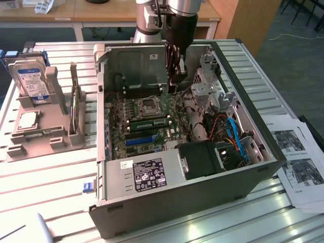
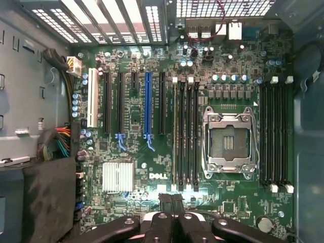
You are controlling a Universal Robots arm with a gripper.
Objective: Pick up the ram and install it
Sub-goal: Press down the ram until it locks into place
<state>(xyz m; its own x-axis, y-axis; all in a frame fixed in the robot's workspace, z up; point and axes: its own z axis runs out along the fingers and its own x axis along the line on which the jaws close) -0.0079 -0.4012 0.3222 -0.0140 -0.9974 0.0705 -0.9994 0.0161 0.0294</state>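
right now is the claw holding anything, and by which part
Nothing: the claw is shut, its fingertips pressed together with nothing between them, above the motherboard.

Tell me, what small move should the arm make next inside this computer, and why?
Probably a slow press straight down. The gripper is shut and holds nothing, and its tips sit above one end of the ram, which stands upright beside the socket. Whether the ram is latched I cannot tell, so a gentle push seems the likelier step.
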